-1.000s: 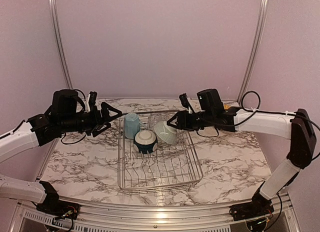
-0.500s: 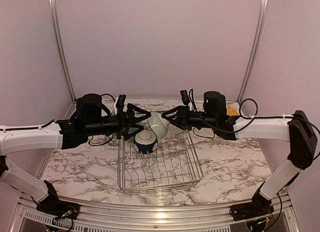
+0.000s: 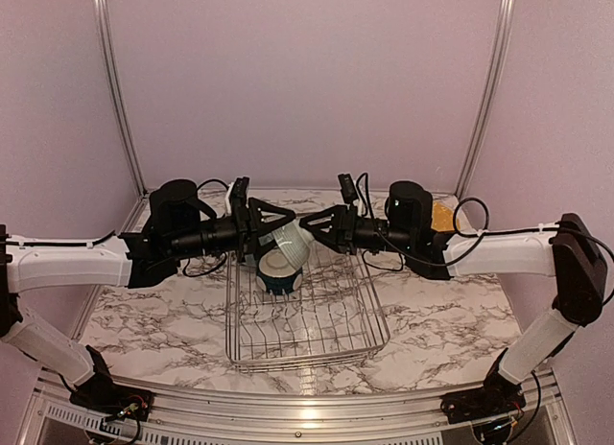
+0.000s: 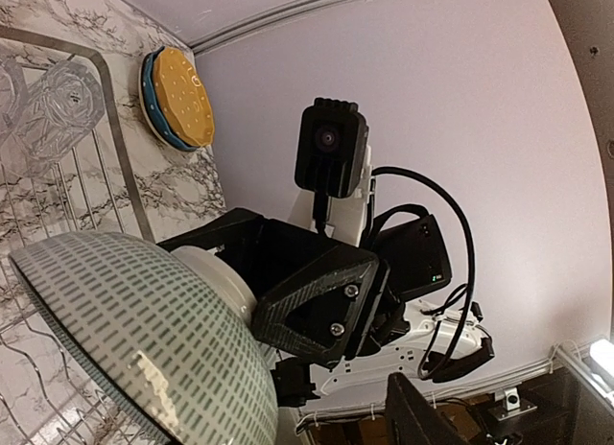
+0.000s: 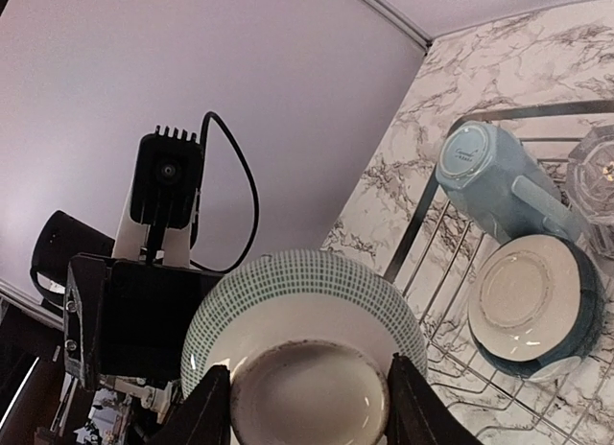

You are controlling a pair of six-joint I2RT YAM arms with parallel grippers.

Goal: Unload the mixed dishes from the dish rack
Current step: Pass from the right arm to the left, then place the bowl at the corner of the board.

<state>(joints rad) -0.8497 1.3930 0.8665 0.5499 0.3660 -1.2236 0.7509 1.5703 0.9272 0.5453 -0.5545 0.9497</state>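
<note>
The grey-green bowl (image 3: 288, 242) hangs over the far end of the dish rack (image 3: 321, 320), tipped on its side between the two arms and directly above the dark-teal-and-white bowl (image 3: 278, 274), which sits upturned in the rack. The right gripper (image 5: 307, 407) pinches it by the foot ring, one finger on either side. The left gripper (image 3: 273, 221) has its nose at the bowl's opposite, rim side, but those fingertips are half open, not yet pressed onto the rim. This looks like a pass from the right arm to the left (a judgement only: the yellow plate (image 4: 182, 95) lies on the table (image 3: 153, 301) towards the right, so the destination is not obvious). To do it well, the left fingers should straddle the rim wall, one inside and one outside, deep enough to bite, and press firm before the right lets go. Only then should the right spread its fingers and back straight off along the foot's axis, so nothing twists the bowl. A slip would drop it onto the bowl beneath, with the light blue mug (image 5: 489, 181) and a clear glass (image 5: 595, 172) just beside. As for writing, the mug's base bears a small dark print, too small to read, and I find no legible brand on the bowls, the rack or the arms.
</note>
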